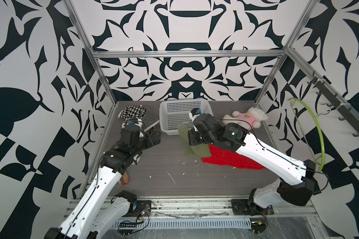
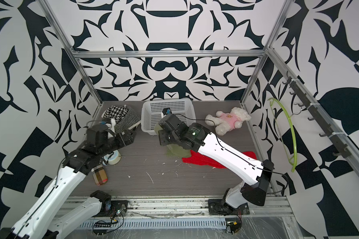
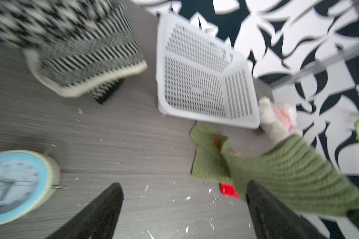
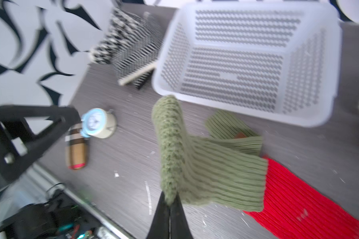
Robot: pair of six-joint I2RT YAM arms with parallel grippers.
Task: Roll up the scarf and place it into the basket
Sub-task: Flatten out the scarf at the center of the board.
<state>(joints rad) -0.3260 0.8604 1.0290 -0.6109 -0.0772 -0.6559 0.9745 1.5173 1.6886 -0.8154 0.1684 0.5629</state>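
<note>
The green scarf (image 4: 205, 165) has one end held up off the worktop (image 1: 174, 165), pinched in the fully closed right jaws. Its other end trails flat at the 6 o'clock side of the basket (image 1: 161, 118), outside it. A red knit (image 1: 226, 159) (possibly the same piece, the blur hides any join) lies at the scarf's 4 o'clock. The left jaws stand wide open, holding nothing. A plush bear (image 1: 249, 119) sits at the basket's 3 o'clock, houndstooth fabric (image 1: 133, 111) at its 9.
</note>
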